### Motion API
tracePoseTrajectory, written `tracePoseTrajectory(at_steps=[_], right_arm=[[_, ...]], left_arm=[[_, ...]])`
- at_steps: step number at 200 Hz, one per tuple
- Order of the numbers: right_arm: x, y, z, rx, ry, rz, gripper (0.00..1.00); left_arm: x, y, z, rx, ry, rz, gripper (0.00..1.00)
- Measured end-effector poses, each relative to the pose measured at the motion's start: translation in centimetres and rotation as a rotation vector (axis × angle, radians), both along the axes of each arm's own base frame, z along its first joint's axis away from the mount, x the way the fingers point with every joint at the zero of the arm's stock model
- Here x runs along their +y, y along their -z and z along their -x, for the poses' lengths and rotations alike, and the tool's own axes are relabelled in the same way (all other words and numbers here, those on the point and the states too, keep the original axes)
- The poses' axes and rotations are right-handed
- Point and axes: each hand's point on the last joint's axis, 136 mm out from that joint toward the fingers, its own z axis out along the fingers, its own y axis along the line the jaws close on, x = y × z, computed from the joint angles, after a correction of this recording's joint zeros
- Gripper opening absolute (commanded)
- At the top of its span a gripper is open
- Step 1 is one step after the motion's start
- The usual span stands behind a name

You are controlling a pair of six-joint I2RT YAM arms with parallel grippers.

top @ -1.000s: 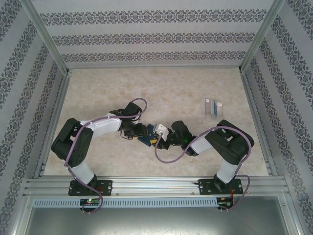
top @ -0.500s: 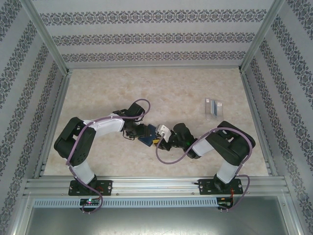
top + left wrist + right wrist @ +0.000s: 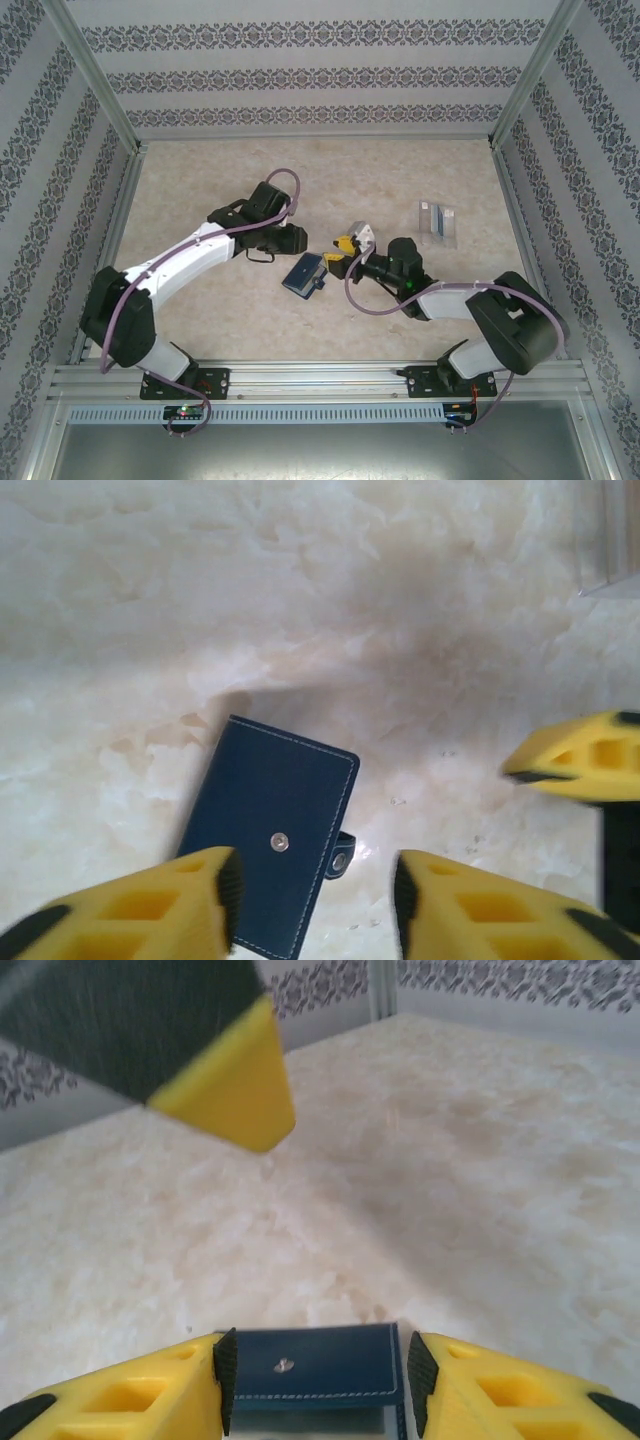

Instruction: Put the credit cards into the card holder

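1. We see the card holder (image 3: 304, 272) lying flat on the table (image 3: 200, 180), partly open with its navy outside up. Its snap tab (image 3: 342, 859) sticks out from one long edge.
2. From the top camera, the card holder sits between the two arms, slightly nearer their bases than either claw. The left claw (image 3: 318, 905) is just beyond it on the left and the right claw (image 3: 315, 1388) just beyond it on the right.
3. In the left wrist view, the left claw's yellow fingers (image 3: 130, 915) stand a moderate way apart with nothing gripped. The card holder lies on the table past them. Its near corner reaches down beside the left-hand finger, and the snap tab shows in the gap.
4. One yellow finger of the right claw pokes in at the right edge of that same view, apart from the card holder.
5. In the right wrist view, the right claw is likewise parted and empty. The card holder shows low in the gap between its fingers (image 3: 520, 1390), resting on the table rather than clamped.
6. A finger of the left claw hangs blurred in the upper left of that view.
7. A clear plastic box (image 3: 437, 218) stands well apart to the right, beyond the right claw.
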Motion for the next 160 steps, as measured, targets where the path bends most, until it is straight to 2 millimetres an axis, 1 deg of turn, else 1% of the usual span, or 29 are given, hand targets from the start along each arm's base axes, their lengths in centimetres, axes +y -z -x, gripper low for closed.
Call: tracePoseTrajectory(at_steps=[25, 41, 54, 63, 76, 95, 106, 114, 126, 138, 148, 160], right_arm=[[-1.5, -0.9, 0.0, 0.028, 0.045, -0.029, 0.53], [-2.2, -1.0, -0.2, 0.055, 0.069, -0.036, 0.54], [-2.4, -0.5, -0.1, 0.080, 0.068, -0.025, 0.54], [-2.2, 0.4, 0.2, 0.109, 0.051, -0.004, 0.54], [-1.0, 2.5, 1.3, 0.157, -0.001, 0.071, 0.54], [2.5, 5.9, 4.0, 0.187, -0.130, 0.225, 0.54], [4.1, 7.6, 5.3, 0.193, -0.187, 0.291, 0.55], [4.7, 8.8, 5.7, 0.197, -0.210, 0.332, 0.55], [4.9, 10.5, 5.9, 0.202, -0.217, 0.389, 0.55], [4.7, 11.8, 5.4, 0.198, -0.198, 0.439, 0.56], [4.5, 12.3, 4.9, 0.183, -0.178, 0.464, 0.57], [4.4, 12.1, 4.5, 0.157, -0.156, 0.477, 0.58]], left_arm=[[-0.7, 3.3, 0.7, 0.101, 0.035, -0.009, 0.16], [-1.0, 4.7, 1.4, 0.151, 0.056, -0.005, 0.16], [-1.2, 5.1, 1.7, 0.165, 0.064, -0.004, 0.16], [-1.3, 5.1, 1.9, 0.167, 0.069, -0.002, 0.17], [-1.4, 5.2, 2.0, 0.167, 0.073, 0.000, 0.17], [-1.3, 5.6, 2.3, 0.177, 0.074, -0.007, 0.17], [-1.2, 6.0, 2.4, 0.185, 0.074, -0.012, 0.17], [-1.1, 6.3, 2.5, 0.192, 0.073, -0.016, 0.17], [-1.0, 6.8, 2.6, 0.203, 0.072, -0.025, 0.17], [-1.0, 7.3, 2.6, 0.214, 0.070, -0.033, 0.18], [-1.0, 7.7, 2.6, 0.223, 0.070, -0.038, 0.19], [-1.0, 7.9, 2.7, 0.228, 0.070, -0.041, 0.19]])
